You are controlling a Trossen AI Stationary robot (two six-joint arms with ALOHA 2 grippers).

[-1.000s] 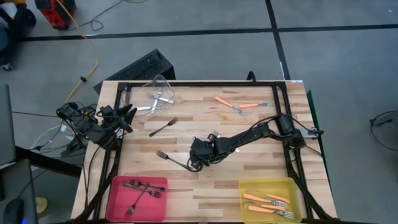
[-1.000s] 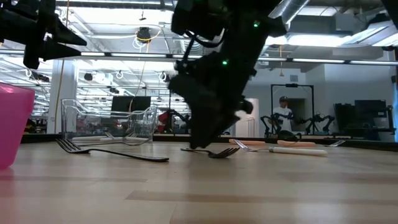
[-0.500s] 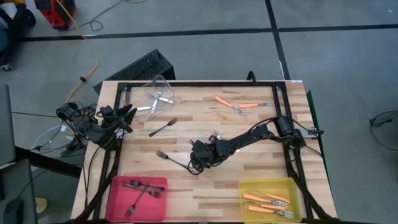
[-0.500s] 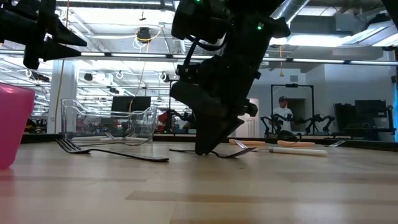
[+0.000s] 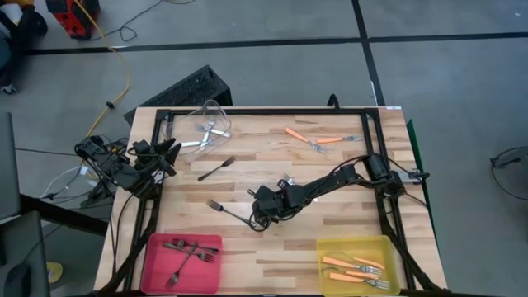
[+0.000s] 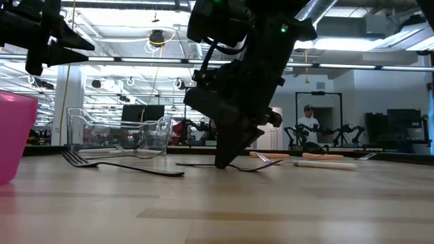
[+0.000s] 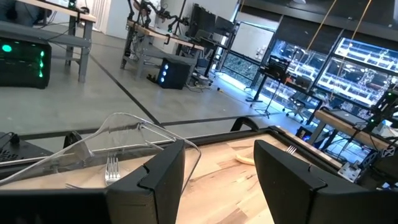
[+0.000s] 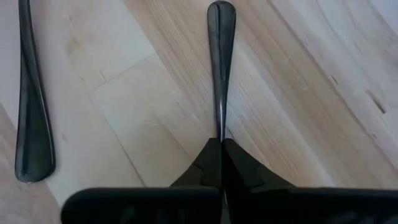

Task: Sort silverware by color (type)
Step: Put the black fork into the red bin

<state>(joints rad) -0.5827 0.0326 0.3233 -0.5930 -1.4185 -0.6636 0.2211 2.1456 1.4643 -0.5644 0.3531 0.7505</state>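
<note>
Right claw (image 8: 219, 163) has just finished pinching shut on a dark fork (image 8: 220, 68) mid-table (image 5: 346, 231), so it's gripping now and likely heading for the pink bin (image 5: 153, 247). A second dark fork (image 5: 224, 209) is lying just beside, risking a snag. Left claw (image 7: 217, 177) is waiting, fingers apart, near the clear bin (image 5: 216, 115).

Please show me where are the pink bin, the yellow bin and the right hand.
pink bin (image 5: 152, 241), high view, its top left rim.
yellow bin (image 5: 394, 257), high view, its right wall.
right hand (image 8: 221, 144), right wrist view, tips of its shut fingers, pinching a dark fork's handle.
</note>
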